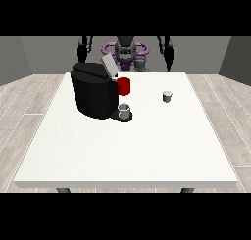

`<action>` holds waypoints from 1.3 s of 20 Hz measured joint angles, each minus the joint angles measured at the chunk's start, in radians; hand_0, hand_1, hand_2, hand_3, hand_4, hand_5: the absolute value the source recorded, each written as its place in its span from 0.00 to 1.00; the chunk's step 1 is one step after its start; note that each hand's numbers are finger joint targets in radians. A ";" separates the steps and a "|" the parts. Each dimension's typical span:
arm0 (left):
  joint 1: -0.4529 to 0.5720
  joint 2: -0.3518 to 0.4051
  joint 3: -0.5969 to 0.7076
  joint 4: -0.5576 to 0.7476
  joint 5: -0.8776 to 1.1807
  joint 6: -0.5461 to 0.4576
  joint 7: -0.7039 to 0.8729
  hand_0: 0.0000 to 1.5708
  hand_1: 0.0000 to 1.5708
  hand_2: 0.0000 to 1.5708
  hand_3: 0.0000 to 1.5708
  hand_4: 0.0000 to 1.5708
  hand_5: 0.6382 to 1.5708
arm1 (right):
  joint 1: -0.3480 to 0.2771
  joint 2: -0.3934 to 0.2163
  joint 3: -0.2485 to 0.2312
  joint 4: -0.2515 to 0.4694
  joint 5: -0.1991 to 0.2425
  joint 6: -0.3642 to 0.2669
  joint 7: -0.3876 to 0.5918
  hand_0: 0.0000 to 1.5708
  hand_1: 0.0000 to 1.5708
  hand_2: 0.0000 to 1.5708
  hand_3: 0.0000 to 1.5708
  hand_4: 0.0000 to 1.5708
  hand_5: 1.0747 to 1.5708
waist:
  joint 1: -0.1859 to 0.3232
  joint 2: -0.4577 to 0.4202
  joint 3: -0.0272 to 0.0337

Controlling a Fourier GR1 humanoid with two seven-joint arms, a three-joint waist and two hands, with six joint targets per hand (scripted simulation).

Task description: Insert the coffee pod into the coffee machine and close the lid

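Observation:
A black coffee machine [93, 94] stands left of the table's middle, its grey lid [109, 67] tilted up and open. Just right of the lid, a red part [124, 86] shows at the machine's front. Below it a grey cup [125, 110] sits on the machine's base. The small grey coffee pod [167, 96] stands upright on the table, to the machine's right and apart from it. Both hands hang at the table's far edge: the hand at the view's left [82, 55] behind the machine, the hand at the view's right [169, 62] well behind the pod. Neither touches anything.
The white table [122, 151] stretches wide towards the camera in front of the machine and the pod. The robot's torso [125, 53] is behind the far edge. Wooden floor surrounds the table.

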 measured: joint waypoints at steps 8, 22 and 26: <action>-0.026 0.089 0.067 0.045 0.052 -0.111 -0.132 0.00 0.00 0.00 0.00 0.14 1.00 | 0.013 0.002 -0.049 0.028 -0.014 -0.009 -0.042 0.00 0.00 0.00 0.00 0.06 1.00 | -0.021 -0.033 0.0080; -0.271 0.312 0.198 0.339 0.004 -0.200 -0.105 0.00 0.00 0.00 0.00 0.00 1.00 | -0.035 0.054 -0.013 -0.051 -0.006 -0.068 -0.088 0.00 0.00 0.00 0.00 0.15 1.00 | -0.142 0.060 0.0087; -0.324 0.341 0.211 0.450 -0.023 -0.206 -0.124 0.00 0.00 0.00 0.00 0.00 1.00 | -0.061 0.046 -0.021 -0.061 -0.013 -0.064 -0.079 0.00 0.00 0.00 0.00 0.18 1.00 | -0.155 0.101 0.0086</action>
